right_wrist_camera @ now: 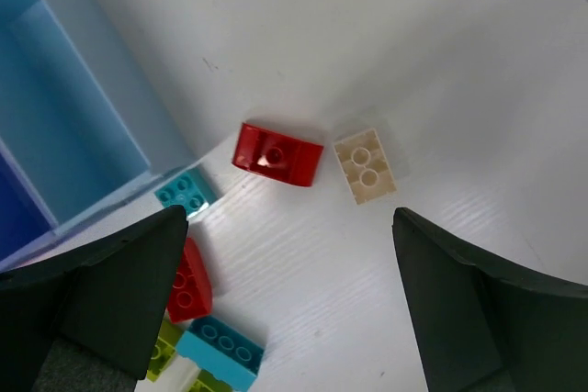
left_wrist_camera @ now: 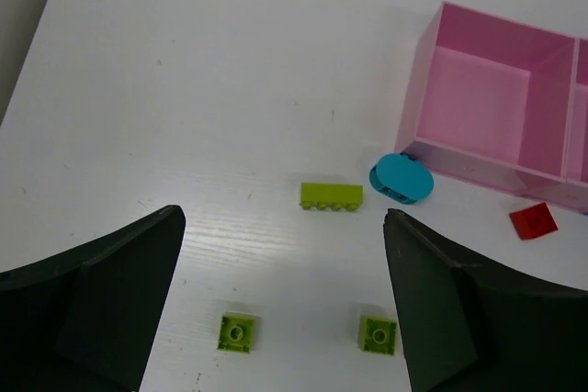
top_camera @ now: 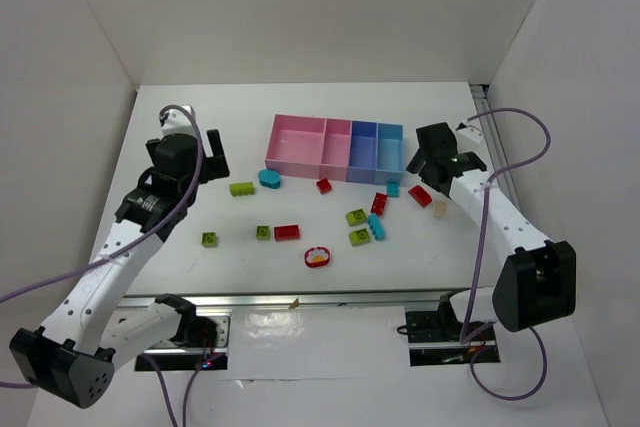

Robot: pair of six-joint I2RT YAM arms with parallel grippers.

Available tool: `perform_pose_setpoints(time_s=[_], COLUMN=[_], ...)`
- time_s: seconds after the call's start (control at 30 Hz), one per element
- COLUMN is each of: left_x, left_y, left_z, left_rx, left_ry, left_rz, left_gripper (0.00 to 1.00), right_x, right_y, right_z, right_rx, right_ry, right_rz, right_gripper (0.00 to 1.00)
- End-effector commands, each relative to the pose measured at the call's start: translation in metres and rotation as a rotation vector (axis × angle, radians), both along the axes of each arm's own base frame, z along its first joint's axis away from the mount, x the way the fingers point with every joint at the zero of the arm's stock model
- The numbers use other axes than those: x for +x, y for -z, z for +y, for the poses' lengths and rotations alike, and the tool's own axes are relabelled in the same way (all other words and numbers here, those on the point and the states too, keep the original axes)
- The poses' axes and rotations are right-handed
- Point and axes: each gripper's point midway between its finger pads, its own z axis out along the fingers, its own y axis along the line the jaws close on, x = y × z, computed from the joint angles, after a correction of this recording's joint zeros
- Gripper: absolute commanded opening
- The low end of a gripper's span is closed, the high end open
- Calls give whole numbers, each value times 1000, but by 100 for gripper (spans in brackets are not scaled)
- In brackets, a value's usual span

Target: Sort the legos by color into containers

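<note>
White table [top_camera: 200, 117] holds legos [top_camera: 287, 233] scattered near the containers [top_camera: 300, 169]. Left hand [left_wrist_camera: 282, 227] and right hand [right_wrist_camera: 290, 218] hover off the containers' two ends, both open, empty

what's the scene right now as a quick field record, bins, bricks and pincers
bins: joined row, two pink, two blue, no bricks seen inside
legos: loose in front of the bins; lime, red, teal, cream
left pincer: open, empty, over a long lime brick
right pincer: open, empty, over a red brick and a cream brick
sorting: not yet begun
</note>
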Motion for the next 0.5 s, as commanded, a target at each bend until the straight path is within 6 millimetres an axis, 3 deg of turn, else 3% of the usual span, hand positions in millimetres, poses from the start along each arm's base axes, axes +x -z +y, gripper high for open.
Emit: perform_pose_setpoints(time_s=[0.0,0.2,0.37,0.47], left_x=[-6,-13,-15,-12], left_y=[-14,-8,4,5], left_z=[-13,-23,-39,-52], left_rx=[-25,-94,-124,-131], left_ry=[88,85,155,216], left_rz=[-11,56,139,160], left_gripper=[100,100,100,97], right_x=[-24,-50,-65,-67], right_y=[9,20,35,47], right_z=[-11,-19,-8,-8], right_rx=[-29,-26,52,56], right_ry=[66,107,35,6], right_rz=[54,73,26,59], right_gripper=[100,100,100,93])
